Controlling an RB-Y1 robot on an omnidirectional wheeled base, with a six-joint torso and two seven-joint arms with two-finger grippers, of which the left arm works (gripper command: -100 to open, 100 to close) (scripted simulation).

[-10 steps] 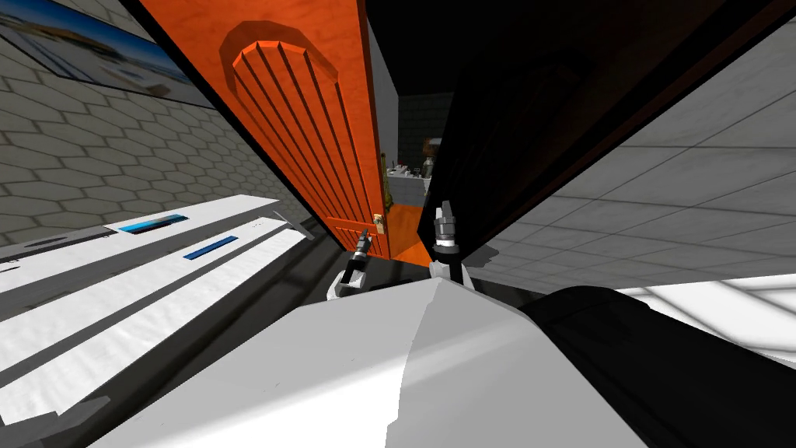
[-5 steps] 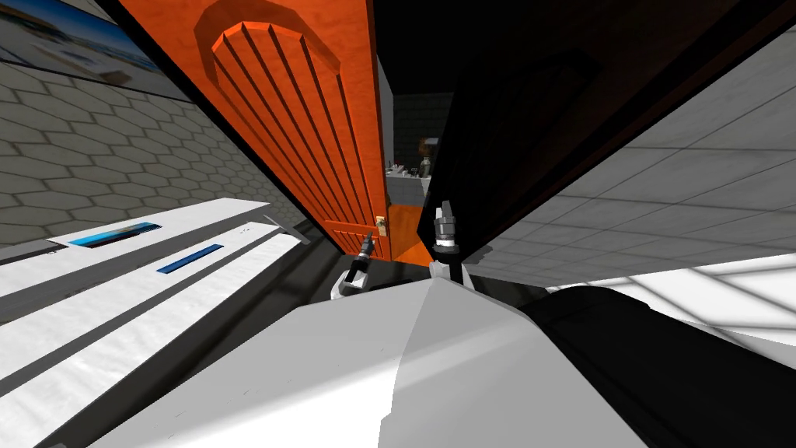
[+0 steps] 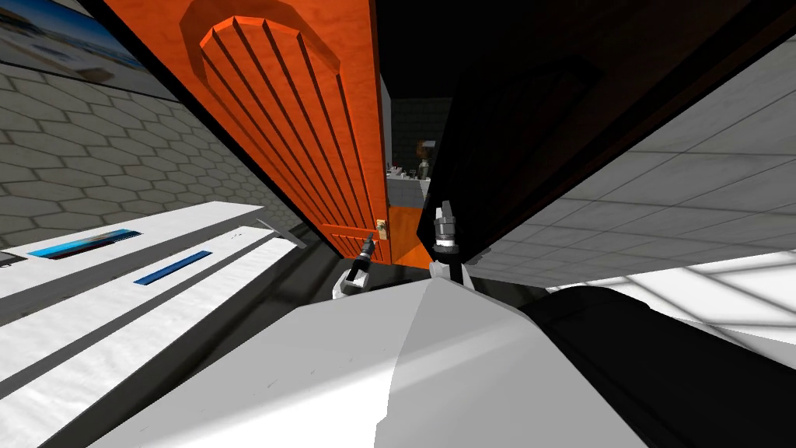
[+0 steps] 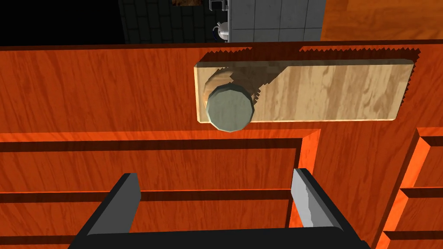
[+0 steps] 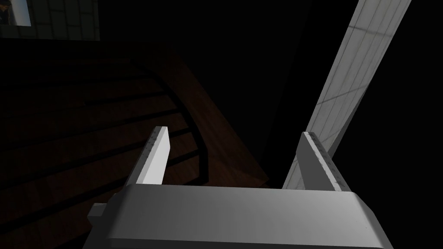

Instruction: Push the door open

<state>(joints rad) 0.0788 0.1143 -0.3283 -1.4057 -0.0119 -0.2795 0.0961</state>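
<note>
Straight ahead of you, the orange door point(image 3: 311, 117) stands ajar. Your left pincer point(image 4: 216, 175) is open, close to its panel, near the round knob point(image 4: 229, 107). Your right pincer point(image 5: 233, 134), also open, faces a dark door leaf point(image 5: 86, 129).

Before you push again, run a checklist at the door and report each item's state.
1. The left gripper is open and aimed at the orange door: ok.
2. The knob lies beyond the fingers, not between them: ok.
3. The fingers touch the door panel: cannot tell.
4. The right gripper is open and faces the dark door: ok.
5. The gap between the two doors is wide enough to pass: not ok, it looks narrow.
</note>
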